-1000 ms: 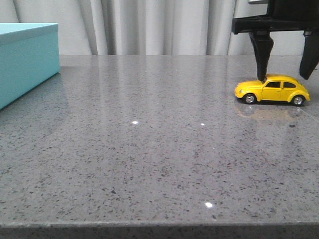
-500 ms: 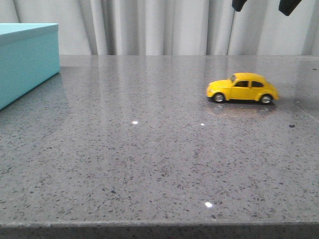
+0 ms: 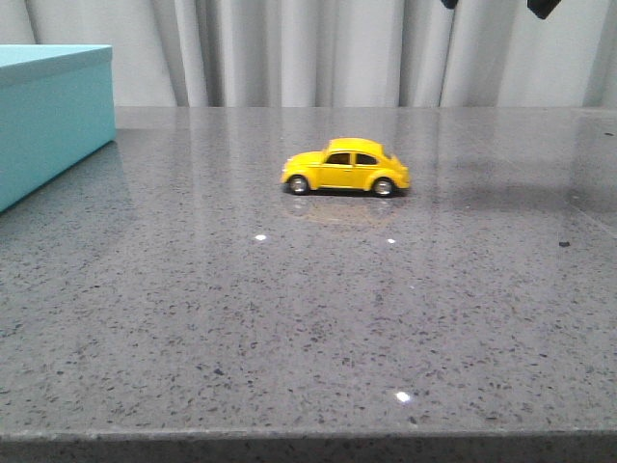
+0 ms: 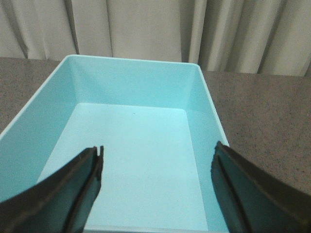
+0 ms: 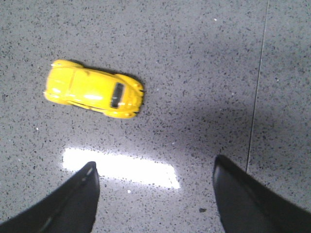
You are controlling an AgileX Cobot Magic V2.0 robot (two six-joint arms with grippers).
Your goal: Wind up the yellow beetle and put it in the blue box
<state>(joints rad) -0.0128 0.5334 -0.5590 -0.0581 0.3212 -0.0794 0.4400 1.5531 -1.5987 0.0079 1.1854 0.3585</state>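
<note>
The yellow beetle [image 3: 346, 167] stands on its wheels on the grey table, near the middle, nose to the left. It also shows in the right wrist view [image 5: 94, 89], free of the gripper. My right gripper [image 5: 153, 167] is open and empty, high above the table; only its fingertips [image 3: 540, 8] show at the top right of the front view. The blue box [image 3: 48, 111] stands at the far left, open-topped. My left gripper [image 4: 158, 153] is open and empty, hovering over the box's empty inside [image 4: 133, 145].
Grey speckled table [image 3: 308, 309] with its front edge near the bottom of the front view. Pale curtains [image 3: 289, 48] hang behind. A seam line [image 5: 256, 82] runs across the tabletop at the right.
The beetle has rolled left across the table, from under the right gripper to near the middle. The right gripper has let go and risen to the top edge of the front view.
</note>
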